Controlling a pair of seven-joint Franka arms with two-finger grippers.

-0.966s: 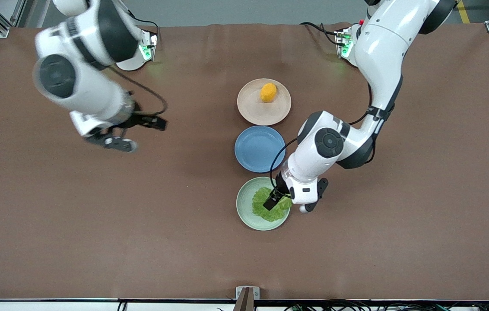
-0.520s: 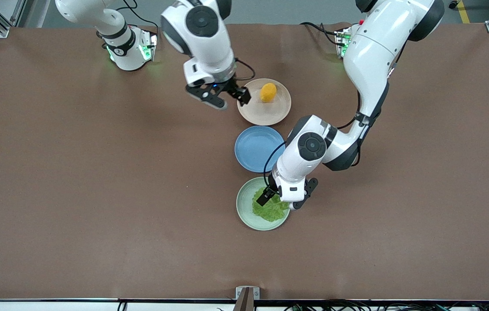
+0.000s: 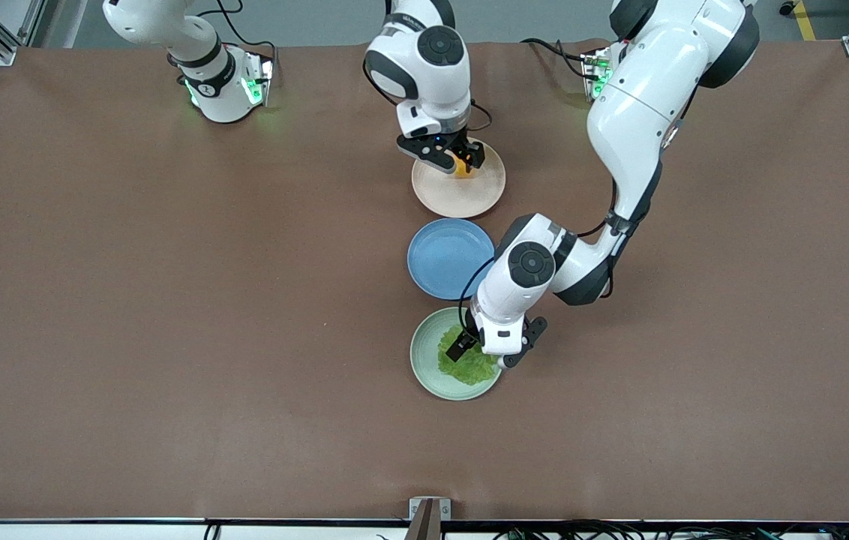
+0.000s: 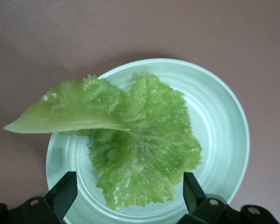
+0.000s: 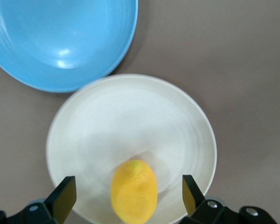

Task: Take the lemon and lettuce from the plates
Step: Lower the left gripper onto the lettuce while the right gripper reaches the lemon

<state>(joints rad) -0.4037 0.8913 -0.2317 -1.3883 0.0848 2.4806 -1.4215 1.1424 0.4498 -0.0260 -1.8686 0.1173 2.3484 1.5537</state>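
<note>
The lemon (image 3: 462, 169) lies on the beige-pink plate (image 3: 469, 196), the plate farthest from the front camera. My right gripper (image 3: 459, 159) is open just above it, one finger on each side; the right wrist view shows the lemon (image 5: 134, 191) between the fingers (image 5: 65, 193), untouched, on the plate (image 5: 130, 116). The lettuce (image 3: 467, 365) lies on the mint green plate (image 3: 420, 358), nearest the front camera. My left gripper (image 3: 472, 343) is open low over it. In the left wrist view the leaf (image 4: 140, 140) lies between the spread fingers (image 4: 192, 189) on its plate (image 4: 224, 121).
An empty blue plate (image 3: 448, 256) sits between the two task plates, also in the right wrist view (image 5: 60, 37). The three plates lie in a line on the brown table. The left arm's wrist hangs over the blue plate's edge.
My right arm swung from the right arm's end of the table to over the beige-pink plate and lemon. My left gripper shifted slightly over the lettuce and came lower.
</note>
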